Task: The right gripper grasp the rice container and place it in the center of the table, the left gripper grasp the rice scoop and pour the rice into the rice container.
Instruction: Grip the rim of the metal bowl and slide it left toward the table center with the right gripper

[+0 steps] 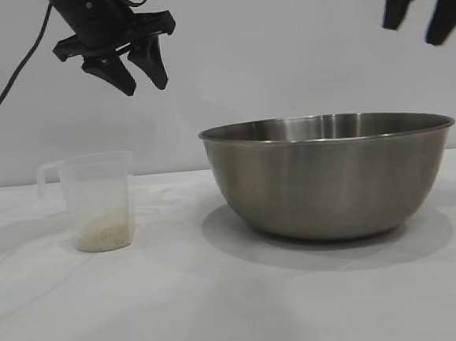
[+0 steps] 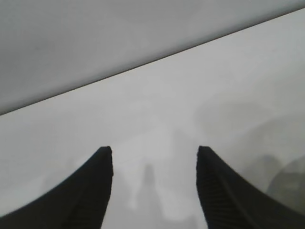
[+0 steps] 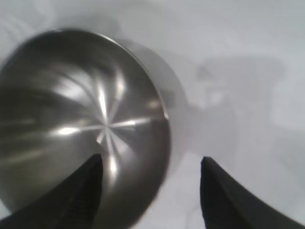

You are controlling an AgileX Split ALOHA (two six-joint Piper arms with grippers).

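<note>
- White table (image 1: 223, 313) under a plain pale wall is carrying two items only, well apart from each other; no person is showing.
- Rice container (image 1: 329, 174): wide steel bowl, standing upright on the table toward the right arm's side of the exterior view, empty inside as the right wrist view is showing (image 3: 86, 124).
- Rice scoop (image 1: 98, 200): small translucent cup, upright on the left arm's side, loop handle pointing away from the bowl, rice (image 1: 102, 230) lying as a shallow layer in its bottom.
- Right pincer (image 1: 423, 11): hanging high above the bowl's far-right rim, fingers parted and holding nothing. In its wrist view the rim's near edge is lying between the two fingers (image 3: 71, 195), one finger over the bowl's inside and the other over bare table, so the bowl is lying below and the rim wall looks like the line to close on; blur is making the exact overlap uncertain.
- Left pincer (image 1: 135, 75): waiting high, above and a little bowl-side of the scoop, fingers parted, empty; its wrist view is showing only bare table between them (image 2: 95, 191).
- Judgement: the right arm is the nearer to the bowl and is due to act first; the bowl is sitting right of centre, not yet moved.
</note>
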